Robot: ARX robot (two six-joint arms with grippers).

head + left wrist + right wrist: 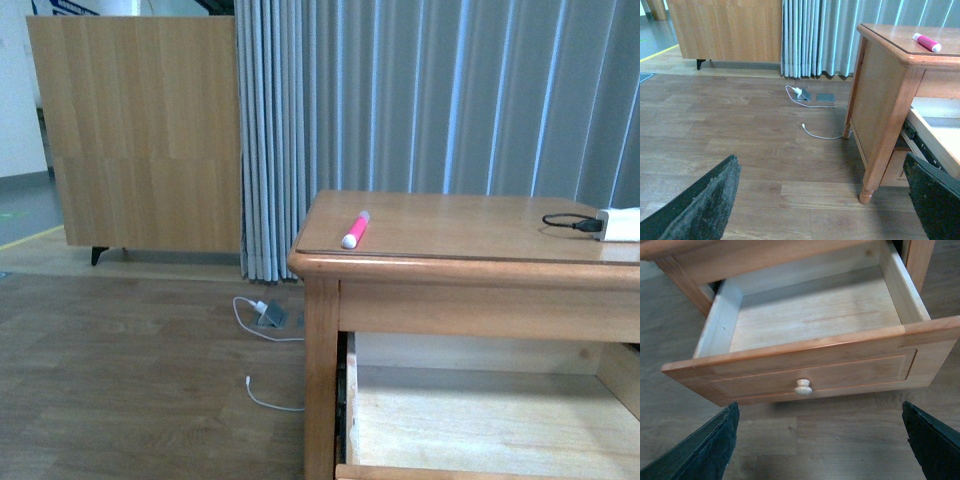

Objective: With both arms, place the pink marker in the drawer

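The pink marker (356,229) lies on the cabinet top near its left front corner, whitish cap toward me. It also shows in the left wrist view (926,42). The top drawer (805,367) is pulled out, its pale inside bare, its round knob (803,386) facing my right gripper. My right gripper (820,440) is open and empty, just in front of and below the knob. My left gripper (822,200) is open and empty, low over the floor to the left of the cabinet. Neither arm shows in the front view, where the open drawer (480,420) shows.
A black cable (570,222) and a white box (620,224) lie on the cabinet top (470,225) at the right. A white cable (268,398) and a floor socket (270,315) lie left of the cabinet. A wooden panel (140,130) and grey curtains (440,100) stand behind.
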